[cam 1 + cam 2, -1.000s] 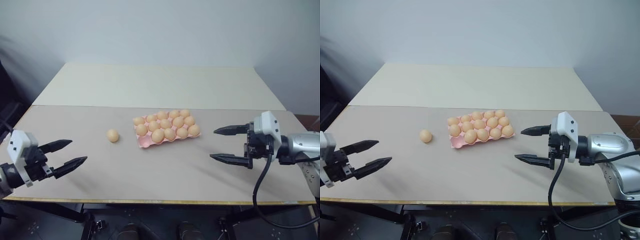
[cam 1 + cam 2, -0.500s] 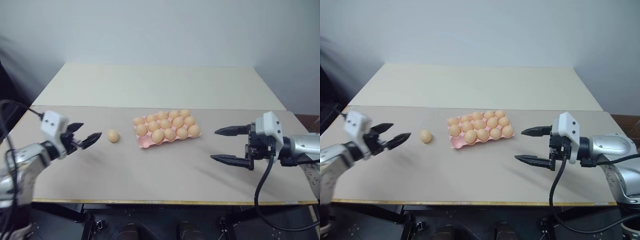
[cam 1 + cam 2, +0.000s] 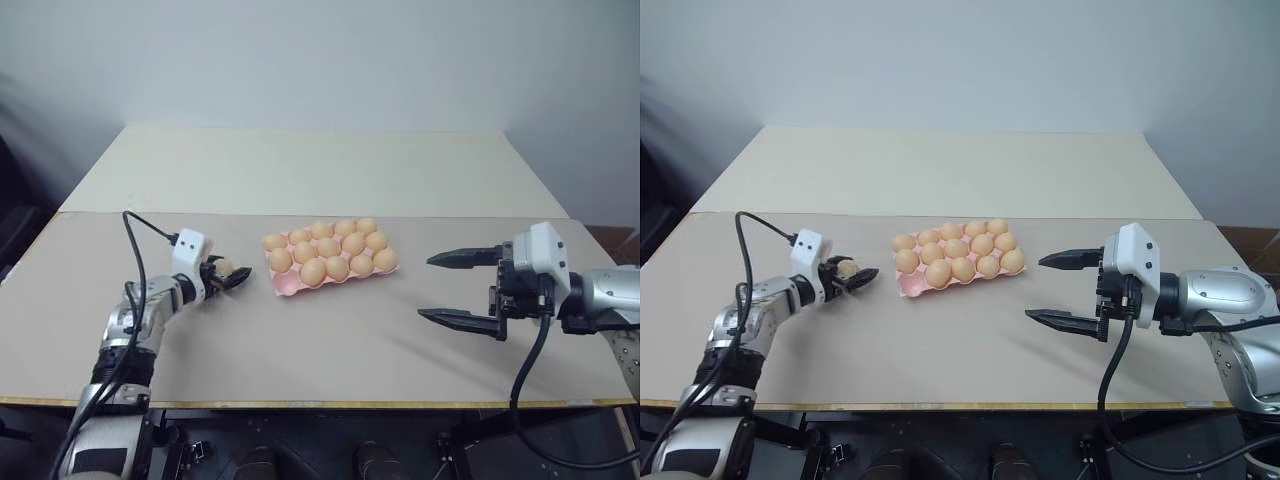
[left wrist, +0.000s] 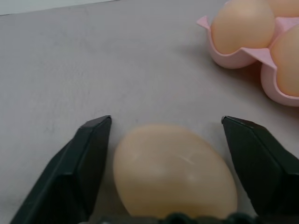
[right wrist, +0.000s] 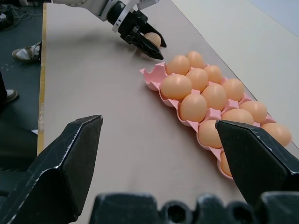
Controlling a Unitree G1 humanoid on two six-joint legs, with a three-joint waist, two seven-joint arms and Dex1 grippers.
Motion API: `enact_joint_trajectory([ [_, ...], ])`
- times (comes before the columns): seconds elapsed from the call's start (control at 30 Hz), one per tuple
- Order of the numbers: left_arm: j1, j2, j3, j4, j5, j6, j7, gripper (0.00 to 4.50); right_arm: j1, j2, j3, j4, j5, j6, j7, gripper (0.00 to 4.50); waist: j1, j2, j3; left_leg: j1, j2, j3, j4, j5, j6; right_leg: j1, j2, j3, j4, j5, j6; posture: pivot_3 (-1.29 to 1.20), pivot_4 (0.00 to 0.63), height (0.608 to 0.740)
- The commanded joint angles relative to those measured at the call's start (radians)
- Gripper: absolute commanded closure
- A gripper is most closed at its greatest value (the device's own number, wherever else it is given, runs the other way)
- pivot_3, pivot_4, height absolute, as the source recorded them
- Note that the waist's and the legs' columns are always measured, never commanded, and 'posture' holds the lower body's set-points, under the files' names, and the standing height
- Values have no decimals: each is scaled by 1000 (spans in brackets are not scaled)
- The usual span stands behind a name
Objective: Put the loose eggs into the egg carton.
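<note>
The left pincer (image 3: pixel 226 279) has swung in from the counter's (image 3: pixel 330 350) near edge and now straddles the egg (image 4: pixel 174 172), fingers (image 4: pixel 88 154) apart, gaps either side: not gripped yet. The right pincer (image 3: pixel 462 289) hangs wide open, empty. The carton (image 3: pixel 290 285) beside looks nearly full; which cup is free is hard to tell

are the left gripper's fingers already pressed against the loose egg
No: in the left wrist view the loose egg sits between the left gripper's fingers with a gap of table showing on each side.
</note>
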Motion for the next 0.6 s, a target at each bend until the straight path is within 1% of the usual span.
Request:
enact_joint_trajectory([
  [0.03,6,3,3,-31,14,-24,-7,1542,-6,-7,-43,-21,19,-3,-12,0,0,0,0,0,0,0,0,0,0,0,0,0,0,0,0,0,150,740],
  [0.1,17,7,5,-44,13,-22,-11,2162,-11,-6,-40,-16,16,-6,-15,0,0,0,0,0,0,0,0,0,0,0,0,0,0,0,0,0,150,740],
  [0.17,22,13,6,-64,18,-21,-3,2396,-12,-7,-39,-15,18,-7,-15,0,0,0,0,0,0,0,0,0,0,0,0,0,0,0,0,0,150,740],
  [0.33,5,15,15,-213,-32,0,-48,2419,-20,-2,-27,-8,14,-11,-14,0,1,0,0,0,0,0,0,0,0,0,0,0,0,0,0,0,150,740],
  [0.43,-30,-22,-4,-309,-92,27,-96,2419,-26,2,-18,-7,11,-12,-16,0,5,0,0,0,0,-1,0,0,0,0,0,-1,0,0,0,0,150,740],
  [0.53,-50,-70,-35,-338,-120,62,-116,2419,-24,5,-16,-10,9,-12,-18,0,11,0,0,0,0,-1,1,0,0,1,0,-1,0,0,0,0,150,740],
  [0.6,-48,-92,-71,-341,-107,57,-131,2419,-20,7,-17,-16,8,-11,-22,0,10,0,0,0,0,-1,1,0,0,1,0,0,0,0,0,0,150,740],
])
